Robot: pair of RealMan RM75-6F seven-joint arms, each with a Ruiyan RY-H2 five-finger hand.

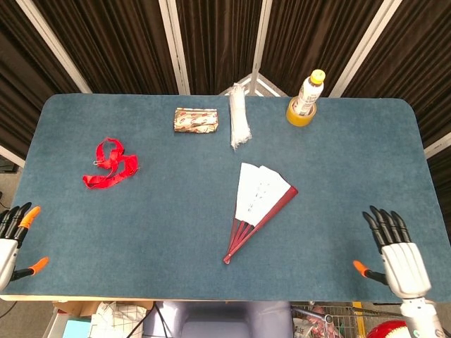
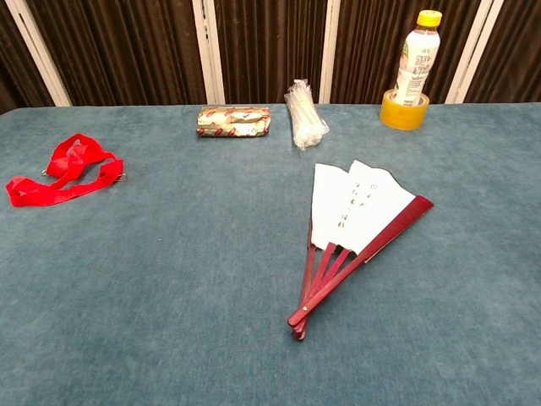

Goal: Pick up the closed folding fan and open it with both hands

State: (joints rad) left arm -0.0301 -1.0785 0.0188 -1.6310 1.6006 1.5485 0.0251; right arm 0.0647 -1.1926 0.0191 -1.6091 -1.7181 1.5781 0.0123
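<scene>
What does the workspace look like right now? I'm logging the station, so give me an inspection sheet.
Surface: blue table, flat cloth top.
Job's things: fan lying partly spread, untouched.
Clutter: red strap, wrapped packet, bag of sticks, bottle standing in tape roll.
Hands: left hand and right hand open at the near edge.
Cables: a few dark ones, off the table.
Surroundings: dark curtains.

Lighting was bright, even, from overhead; shadows under fan [image 2: 359,224] were faint. Both views were sharp, without glare; table [image 1: 162,225] edges bowed slightly.
</scene>
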